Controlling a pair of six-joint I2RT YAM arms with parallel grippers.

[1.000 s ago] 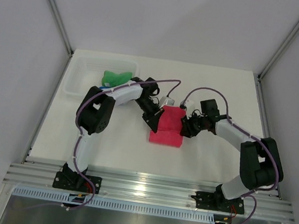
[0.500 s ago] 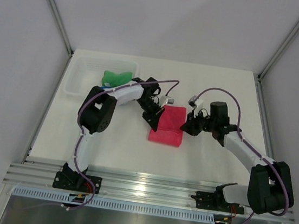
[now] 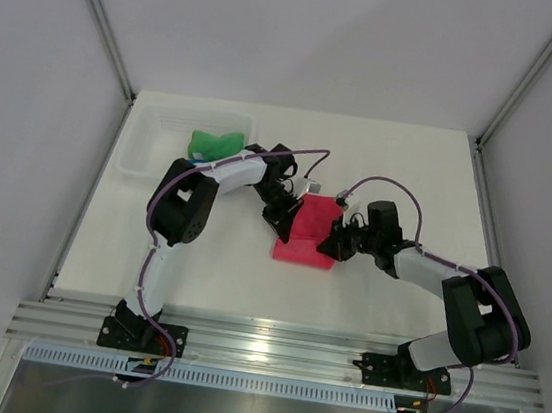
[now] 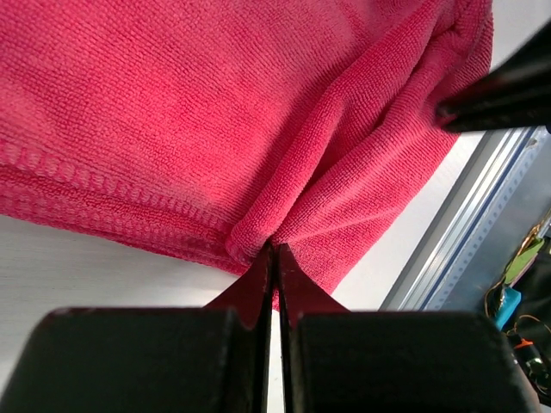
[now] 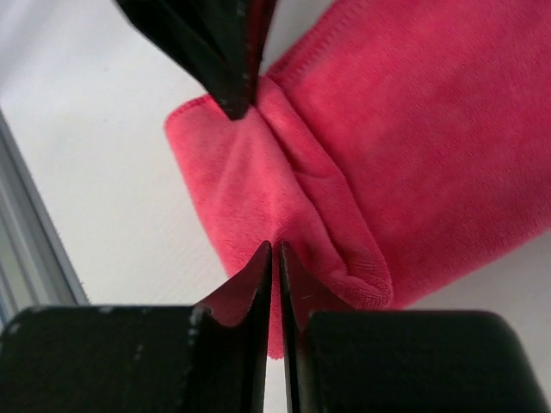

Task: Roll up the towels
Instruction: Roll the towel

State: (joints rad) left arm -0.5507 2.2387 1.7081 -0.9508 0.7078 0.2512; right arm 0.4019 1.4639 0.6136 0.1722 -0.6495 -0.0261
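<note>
On the white table (image 3: 402,162), the right pincer is shut, empty, just above the pink towel, and the left pincer (image 4: 274,251) clamps tight on a raised fold in it, probably so it rolls evenly.

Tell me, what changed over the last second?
The right arm's jaws shifted toward the near right corner of the pink towel and closed just above it, empty. The left arm's jaws stayed pinched on its left edge; green towel and basket unmoved.
</note>
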